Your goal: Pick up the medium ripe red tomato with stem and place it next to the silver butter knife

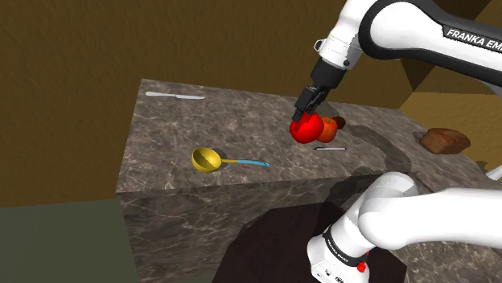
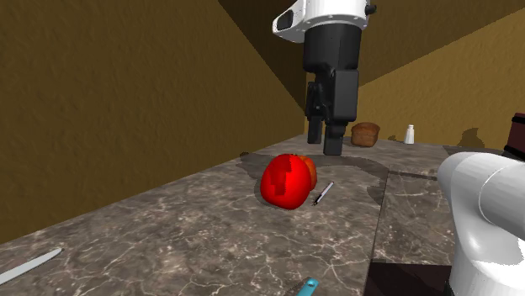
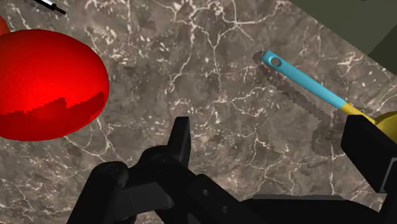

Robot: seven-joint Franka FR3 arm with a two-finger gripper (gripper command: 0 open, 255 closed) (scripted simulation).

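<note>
The red tomato (image 1: 305, 129) (image 2: 284, 182) (image 3: 44, 86) rests on the marble counter (image 1: 241, 129), touching a smaller orange-red fruit (image 1: 328, 127) (image 2: 310, 171) behind it. My black gripper (image 1: 307, 106) (image 2: 324, 141) (image 3: 273, 137) hangs open just above the tomato and off to one side of it. Nothing lies between the fingers (image 3: 181, 137). The silver butter knife (image 1: 174, 96) (image 2: 29, 266) lies flat at the counter's far corner in the shoulder view, well away from the tomato.
A yellow ladle (image 1: 207, 160) with a blue handle (image 3: 305, 83) (image 2: 307, 288) lies near the counter's front edge. A thin dark-tipped stick (image 1: 330, 148) (image 2: 323, 193) lies beside the tomato. A brown loaf (image 1: 444, 141) and a white bottle (image 2: 410, 134) stand farther off.
</note>
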